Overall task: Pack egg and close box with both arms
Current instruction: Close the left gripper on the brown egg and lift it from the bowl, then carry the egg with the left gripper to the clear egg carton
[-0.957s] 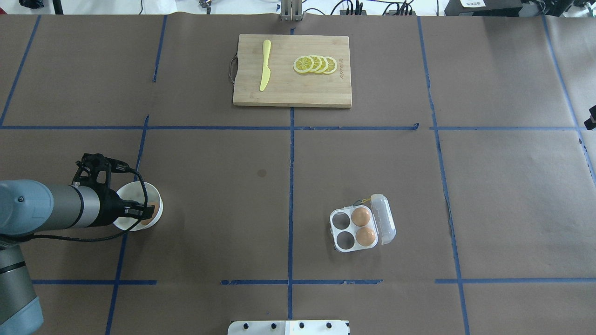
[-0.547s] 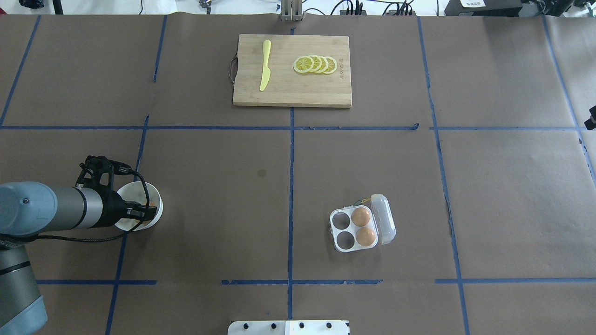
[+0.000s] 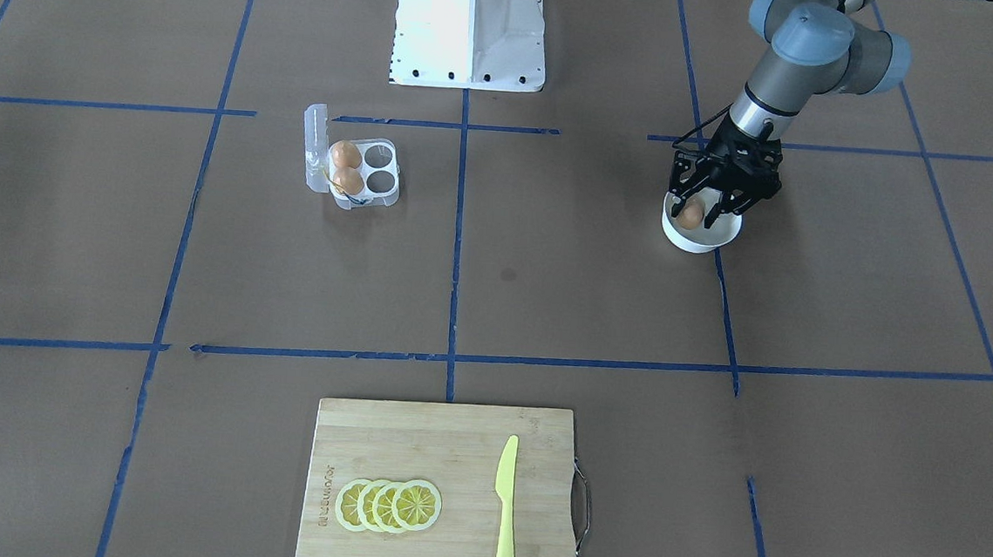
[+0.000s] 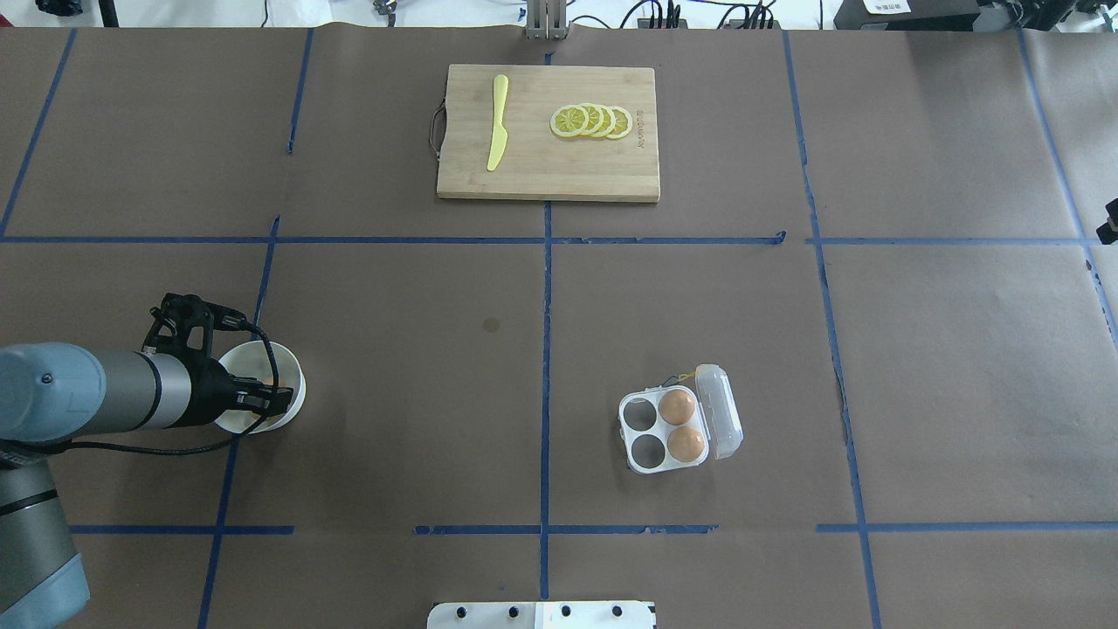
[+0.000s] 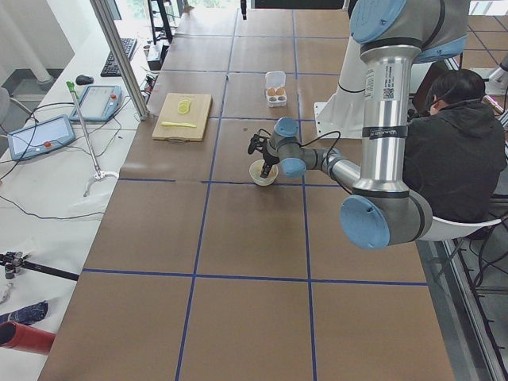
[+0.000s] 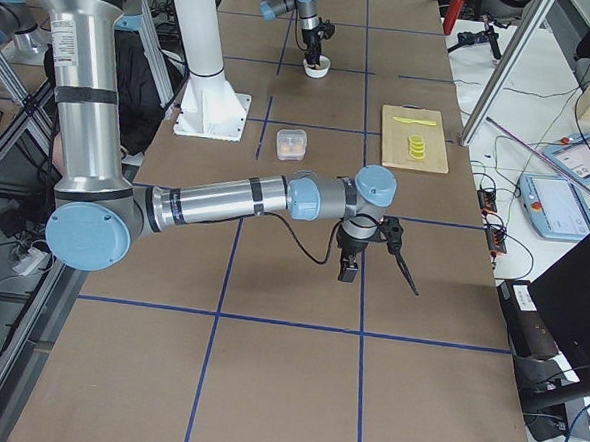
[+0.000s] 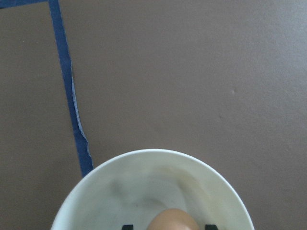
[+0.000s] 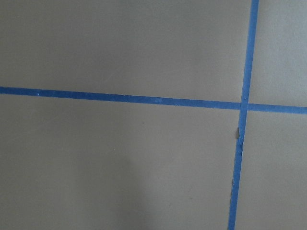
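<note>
An orange-brown egg (image 3: 692, 212) lies in a round white bowl (image 3: 716, 238) at the table's left side. My left gripper (image 3: 695, 214) reaches down into the bowl (image 4: 293, 377) with a finger on each side of the egg. The left wrist view shows the egg (image 7: 173, 220) between two black fingertips (image 7: 127, 226) with small gaps, and the gripper is half open and closing. The clear egg box (image 4: 632, 434) stands open at centre right, lid (image 4: 723, 411) hinged back, with two eggs (image 4: 677, 406) in its right cells. My right gripper (image 6: 377, 274) hovers over bare table; I cannot tell its state.
A wooden cutting board (image 4: 541, 170) with a yellow knife (image 4: 498, 122) and lemon slices (image 4: 594, 120) lies at the far middle. The white pedestal base (image 3: 471, 23) stands at the near edge. A seated person (image 5: 452, 135) is behind the robot.
My left gripper has moved down slightly inside the bowl and settled around the egg. The box and its eggs have not moved.
</note>
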You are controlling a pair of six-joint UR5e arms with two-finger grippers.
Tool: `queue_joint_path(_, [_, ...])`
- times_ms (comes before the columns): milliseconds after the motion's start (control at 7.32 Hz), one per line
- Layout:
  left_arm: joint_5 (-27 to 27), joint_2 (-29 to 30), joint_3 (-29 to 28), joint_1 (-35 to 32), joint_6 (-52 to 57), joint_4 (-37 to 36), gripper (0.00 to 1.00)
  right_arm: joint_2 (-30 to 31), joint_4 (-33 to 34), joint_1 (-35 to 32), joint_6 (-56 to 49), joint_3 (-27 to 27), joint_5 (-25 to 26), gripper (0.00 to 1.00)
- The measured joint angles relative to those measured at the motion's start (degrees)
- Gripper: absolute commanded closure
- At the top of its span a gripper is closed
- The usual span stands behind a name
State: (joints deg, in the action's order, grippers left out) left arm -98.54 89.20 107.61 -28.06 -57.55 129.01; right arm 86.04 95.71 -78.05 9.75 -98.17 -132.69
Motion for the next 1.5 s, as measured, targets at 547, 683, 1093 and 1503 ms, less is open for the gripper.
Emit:
queue_joint_path(547, [-0.21,-0.66,1.62,-1.83,0.77,0.06,1.00,0.05,0.00,0.00,0.02,0.00,0.00,0.00])
queue_joint_path(683, [-0.28,-0.70,2.74,-4.05,2.69,0.06,1.00,0.08,0.00,0.00,0.04,0.00,-0.01,0.00])
queue_joint_path(1093, [0.18,1.99,4.61,-8.49,12.72,2.95,1.00,0.07,0.04,0.00,0.10,-0.11,-0.04,0.00])
queue_joint_path(1503, [0.06,13.08,0.47,-8.42,26.03,11.73,1.00,0.01,0.00,-0.03,0.12,-0.13,-0.05,0.00])
